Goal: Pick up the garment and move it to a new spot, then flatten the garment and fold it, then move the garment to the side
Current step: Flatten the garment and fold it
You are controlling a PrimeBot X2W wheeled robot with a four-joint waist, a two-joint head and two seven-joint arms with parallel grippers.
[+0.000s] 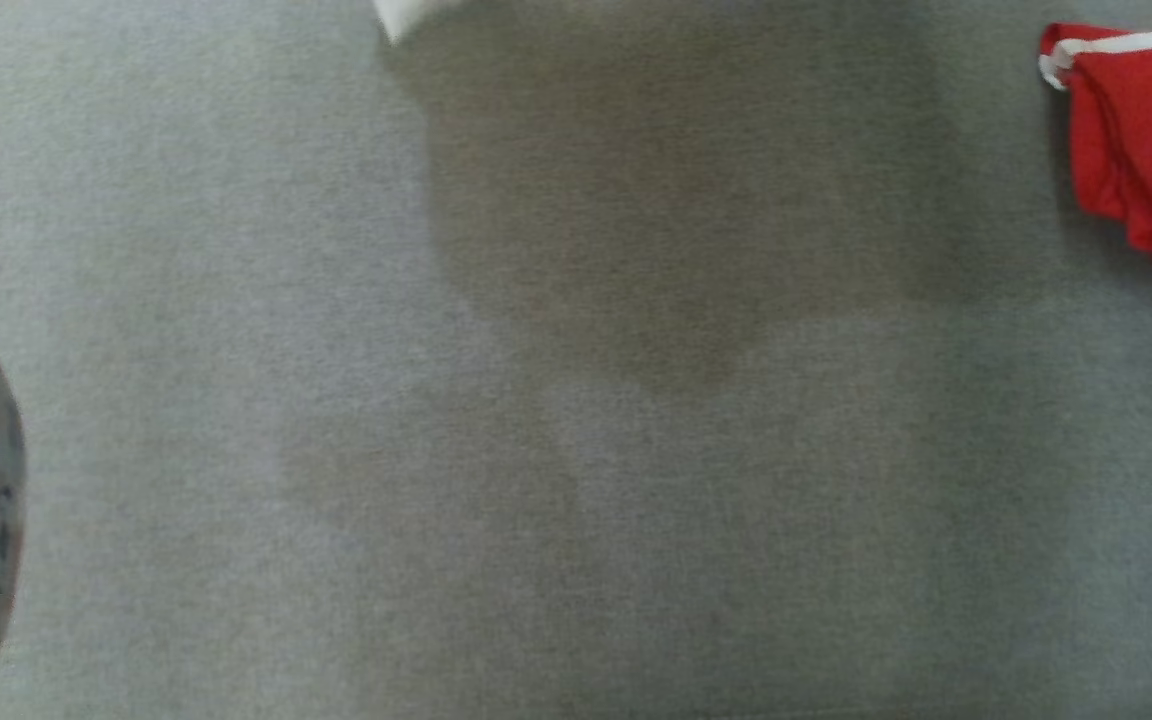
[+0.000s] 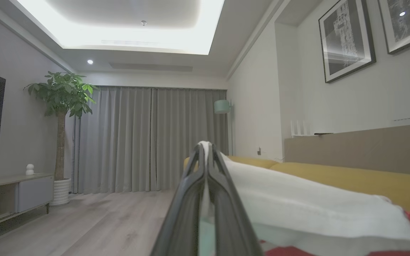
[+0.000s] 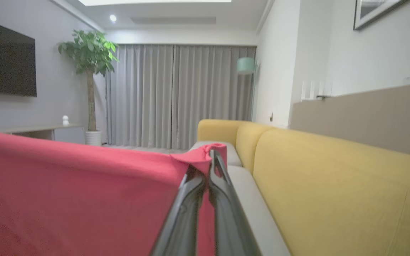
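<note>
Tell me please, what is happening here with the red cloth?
Both arms hold the garment up. The right pincer is shut on its red edge, and the left pincer is shut on a white part. A yellow sofa is beside them. The garment is not yet laid flat or folded.

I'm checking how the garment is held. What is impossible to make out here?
The other red cloth, head view: the right edge cuts it off; full shape unknown.
The white fabric, head view: blurred, cropped by the top edge; whether it belongs to the garment is unclear.
Right wrist view: the garment screens the room's lower left.
</note>
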